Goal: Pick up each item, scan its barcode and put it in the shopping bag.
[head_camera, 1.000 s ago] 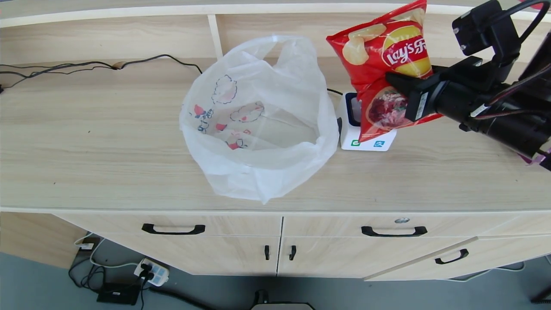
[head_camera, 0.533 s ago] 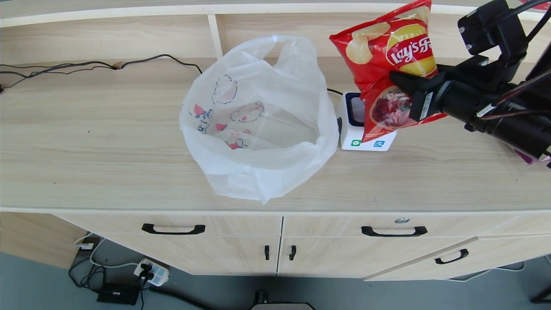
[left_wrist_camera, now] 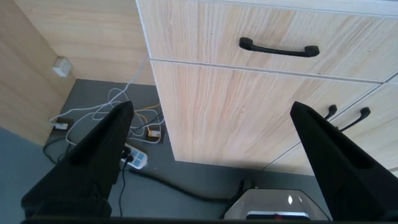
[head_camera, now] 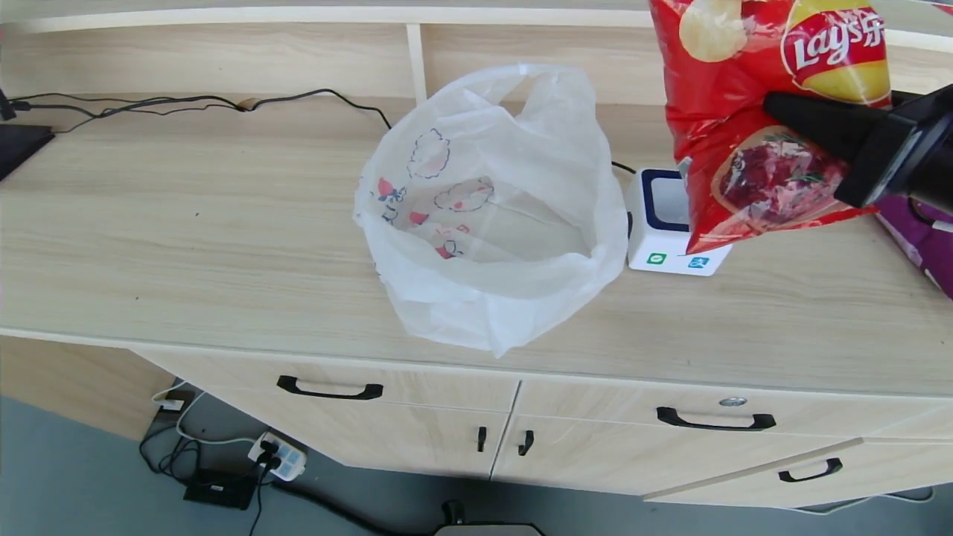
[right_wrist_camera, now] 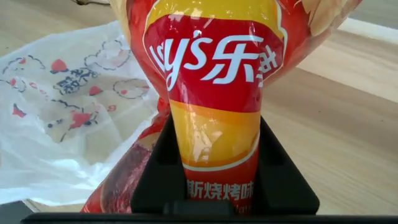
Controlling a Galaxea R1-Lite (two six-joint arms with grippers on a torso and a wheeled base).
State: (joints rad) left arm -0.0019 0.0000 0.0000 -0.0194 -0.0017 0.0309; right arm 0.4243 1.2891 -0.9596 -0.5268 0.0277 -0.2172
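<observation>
The light wooden counter [head_camera: 186,238] ran across the head view, with a low shelf wall [head_camera: 223,59] behind it and drawers with black handles [head_camera: 330,389] under it. On the grey floor below lay a white power strip [head_camera: 278,456], and thin black cables [head_camera: 186,104] lay along the back of the counter. The white shopping bag [head_camera: 491,223] stood open in the middle of the counter. The small white scanner [head_camera: 663,231] stood just beside it on the robot's right. A purple packet [head_camera: 927,246] lay at the far right edge. The red chip bag [head_camera: 744,112] hung in the air above the scanner and covered one part of it. The right gripper [head_camera: 789,112] came in from the right and was clamped on the middle of the chip bag. The left gripper [left_wrist_camera: 211,162] hung low before the drawers, with its fingers wide apart and nothing between them.
</observation>
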